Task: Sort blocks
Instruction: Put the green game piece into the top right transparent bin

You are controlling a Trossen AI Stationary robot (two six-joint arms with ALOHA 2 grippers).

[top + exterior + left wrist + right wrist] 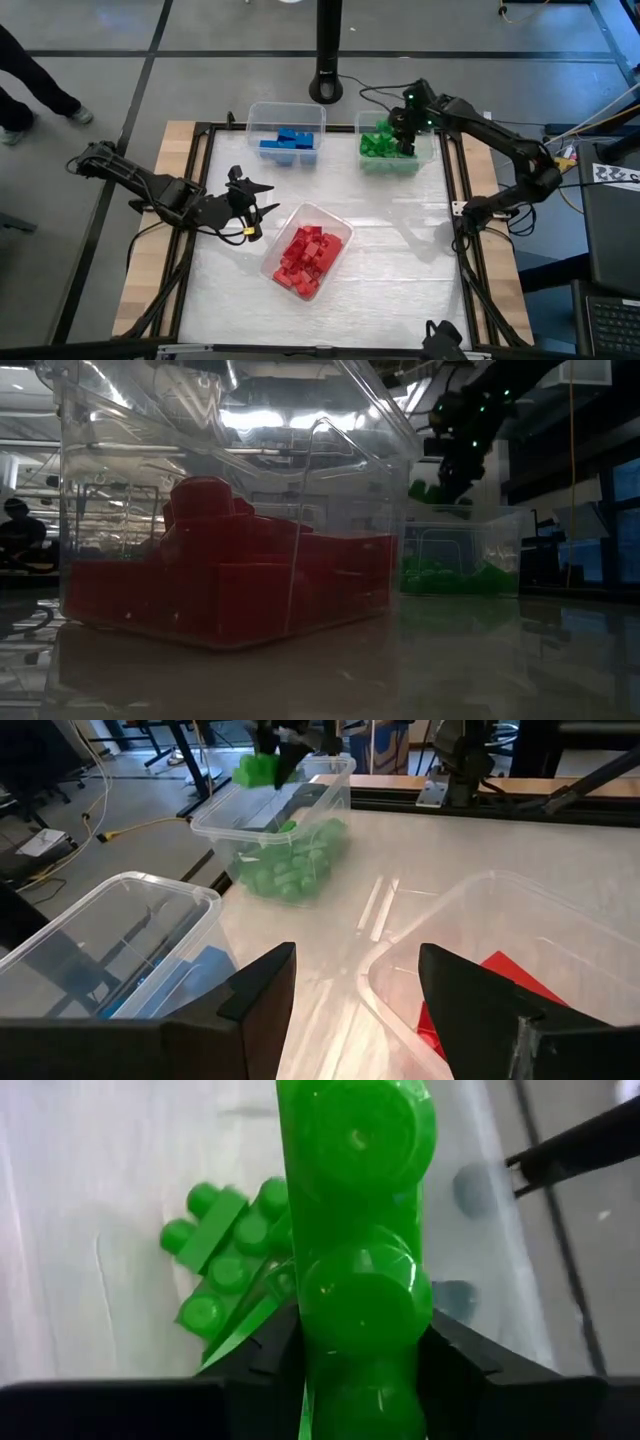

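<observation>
Over the bin [428,160] at the table's far right corner, the right end effector [405,130] grips a green block [360,1270]. Dropped crooked, it could bounce out. The left end effector [250,208] waits open.

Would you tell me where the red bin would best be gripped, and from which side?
Probably the rim of the red bin, from above: its walls stand open at the top, thin enough for a tool to straddle, and the near left tool stands open beside it.

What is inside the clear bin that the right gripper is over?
The bin holds a pile of green blocks. The right gripper holds one more green block above them, hiding part of the pile.
</observation>
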